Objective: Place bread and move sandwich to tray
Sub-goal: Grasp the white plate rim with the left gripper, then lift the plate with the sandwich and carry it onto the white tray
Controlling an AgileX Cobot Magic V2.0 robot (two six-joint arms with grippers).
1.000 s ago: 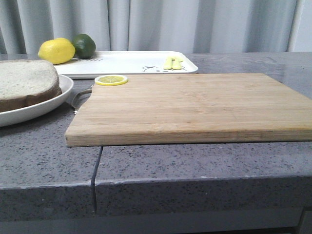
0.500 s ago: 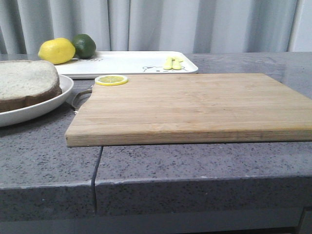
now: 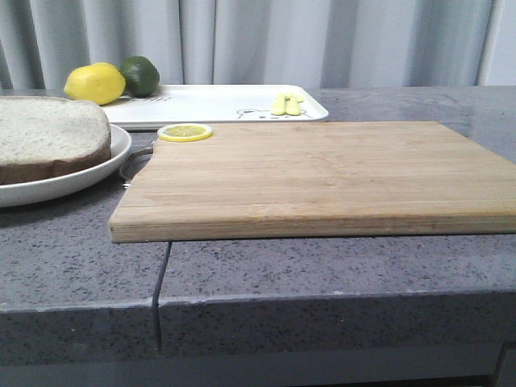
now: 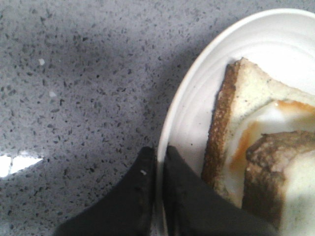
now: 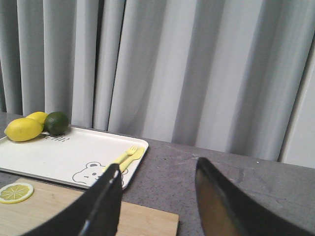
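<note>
Where the left hand pinches: the white plate's rim.

Only the fingers of the robot show, and on the left arm's matte black, tapered plastic gripper they are two dark wedges that broaden toward the wrist, with a tiny pale fleck on the outer finger. Over on the right arm's black, blade-shaped gripper, the fingers are smooth and slightly glossy, curving to rounded tips, and the inner face of the far finger catches a dull brownish sheen. No cables, screws or printed markings can be made out on either pair.
</note>
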